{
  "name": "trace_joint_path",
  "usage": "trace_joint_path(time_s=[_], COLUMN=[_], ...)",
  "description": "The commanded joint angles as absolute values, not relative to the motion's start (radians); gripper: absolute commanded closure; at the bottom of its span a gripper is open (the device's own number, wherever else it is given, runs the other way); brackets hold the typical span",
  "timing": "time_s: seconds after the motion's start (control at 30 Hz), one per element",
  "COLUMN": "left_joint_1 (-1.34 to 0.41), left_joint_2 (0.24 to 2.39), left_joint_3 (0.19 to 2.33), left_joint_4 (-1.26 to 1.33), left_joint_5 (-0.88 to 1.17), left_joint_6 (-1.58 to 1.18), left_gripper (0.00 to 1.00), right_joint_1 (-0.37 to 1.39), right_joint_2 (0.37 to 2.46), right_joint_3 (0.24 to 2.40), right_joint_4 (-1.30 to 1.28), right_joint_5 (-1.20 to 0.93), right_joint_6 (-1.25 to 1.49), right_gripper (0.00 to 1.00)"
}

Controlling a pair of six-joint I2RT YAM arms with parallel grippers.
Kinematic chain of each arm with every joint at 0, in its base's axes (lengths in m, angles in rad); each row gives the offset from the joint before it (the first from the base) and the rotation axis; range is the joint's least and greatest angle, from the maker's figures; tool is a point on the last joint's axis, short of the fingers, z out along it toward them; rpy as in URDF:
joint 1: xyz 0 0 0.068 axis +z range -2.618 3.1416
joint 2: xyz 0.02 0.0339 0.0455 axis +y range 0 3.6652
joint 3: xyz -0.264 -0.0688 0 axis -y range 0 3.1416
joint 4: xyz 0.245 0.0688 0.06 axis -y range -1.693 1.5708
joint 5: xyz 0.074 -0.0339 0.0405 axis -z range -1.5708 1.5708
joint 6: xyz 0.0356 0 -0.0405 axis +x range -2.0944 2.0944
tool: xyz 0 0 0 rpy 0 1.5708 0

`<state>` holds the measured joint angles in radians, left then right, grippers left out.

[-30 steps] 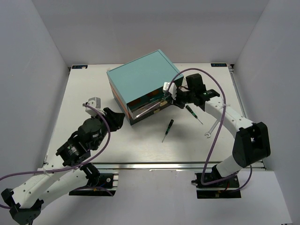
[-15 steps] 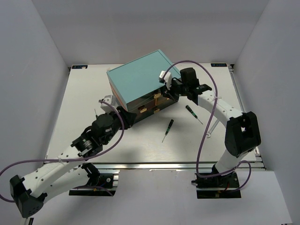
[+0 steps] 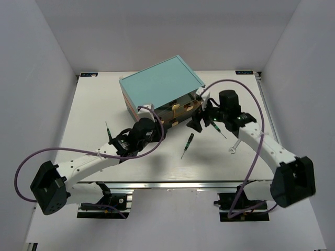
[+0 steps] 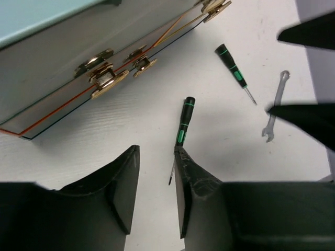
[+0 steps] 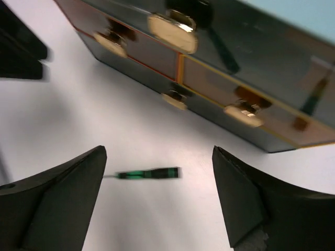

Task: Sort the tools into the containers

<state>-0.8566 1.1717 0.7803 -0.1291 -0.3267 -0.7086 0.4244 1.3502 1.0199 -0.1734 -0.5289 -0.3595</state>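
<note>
So, tabletop: white, carries the chest and the loose tools.
chest: teal top, set at an angle, front facing both arms.
drawers: brown fronts with cream knobs, all look pushed in flush with the chest front.
left hand: well above the table, just off the chest's front left corner. Fingers partly apart, the near screwdriver's tip showing between them on the table below, holding nothing.
right hand: just off the chest's front right corner, spread wide, empty.
near screwdriver: lies loose in front of the chest. Its tip shows just beside the left hand's finger in the left wrist view, and it shows below the right hand's gap in the right wrist view.
far screwdriver: loose, front right of the chest, by the right hand.
third screwdriver: slim dark tool left of the chest, beside the left arm; too small to be sure.
wrench: loose, farthest front right of the chest.
step: probably between tools, lining up a pickup of the near screwdriver.
next move: lower one hand over the handle and close across it. A drawer must be pulled open by its knob first.
change: a second ago a drawer stood out from the chest with the right hand shut at it. That drawer is in now, and the right hand has let go and backed off. The left arm has moved a little right and down by the chest's front left corner. The loose tools in front have not moved.
</note>
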Motion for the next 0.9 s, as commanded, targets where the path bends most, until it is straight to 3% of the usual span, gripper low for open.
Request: trace_joint_path(time_s=[0.0, 0.13, 0.27, 0.57, 0.87], left_joint_1=[-0.890, -0.900, -0.900, -0.899, -0.900], left_joint_2=[1.186, 1.114, 0.971, 0.617, 0.588], left_joint_3=[0.876, 0.903, 0.875, 0.782, 0.785], left_joint_4=[-0.202, -0.351, -0.524, -0.825, -0.904], left_joint_5=[-0.425, -0.489, -0.590, -0.707, -0.736], left_joint_6=[-0.723, -0.756, -0.834, -1.035, -1.061], left_gripper=[0.54, 0.45, 0.44, 0.42, 0.41], right_joint_1=[0.422, 0.433, 0.575, 0.765, 0.792], right_joint_2=[1.258, 1.177, 1.164, 1.413, 1.609], right_joint_3=[0.898, 0.721, 0.652, 0.742, 0.876], right_joint_4=[-0.082, 0.173, 0.340, 0.480, 0.598], right_joint_5=[-0.656, -0.658, -0.397, -0.155, -0.057], right_joint_6=[-0.171, 0.151, 0.371, 0.595, 0.650], right_gripper=[0.11, 0.11, 0.11, 0.11, 0.14])
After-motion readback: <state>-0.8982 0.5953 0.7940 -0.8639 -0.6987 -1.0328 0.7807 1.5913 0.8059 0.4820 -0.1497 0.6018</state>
